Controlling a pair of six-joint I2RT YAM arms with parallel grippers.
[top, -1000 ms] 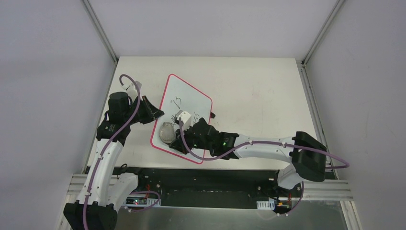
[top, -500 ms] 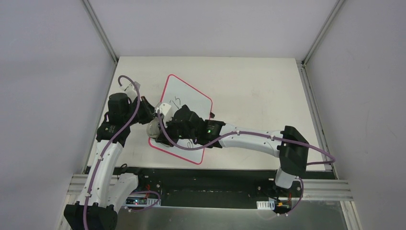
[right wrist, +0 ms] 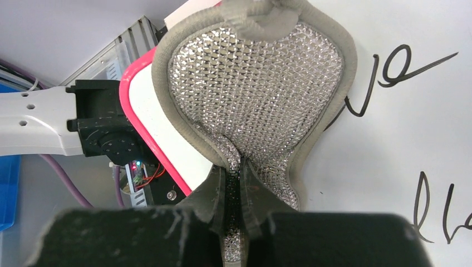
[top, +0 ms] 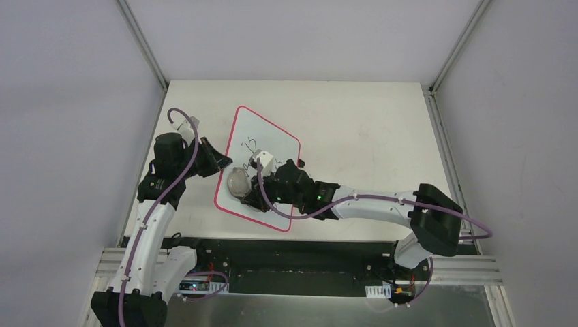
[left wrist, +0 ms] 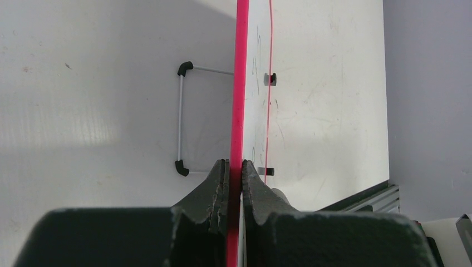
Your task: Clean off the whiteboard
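The whiteboard (top: 274, 138), white with a red-pink frame, lies tilted on the table with black handwriting (top: 253, 146) on it. My left gripper (top: 222, 162) is shut on its left frame edge; the left wrist view shows the pink frame (left wrist: 240, 83) pinched between the jaws of that gripper (left wrist: 234, 168). My right gripper (top: 256, 189) is shut on a grey mesh peanut-shaped pad (top: 238, 182), pressed on the board's near-left part. In the right wrist view the pad (right wrist: 256, 83) lies flat on the board beyond that gripper (right wrist: 235, 169), with black writing (right wrist: 389, 69) to its right.
A white wire stand with black corners (left wrist: 181, 117) shows behind the board. Two black tabs (left wrist: 270, 79) sit on its far edge. The table's left edge and left wall are close to the left arm (top: 155, 204). The black base rail (top: 293, 255) runs along the near edge.
My right gripper swept the pad left across the board's near-left part, then back to the right. The left gripper kept its hold on the frame.
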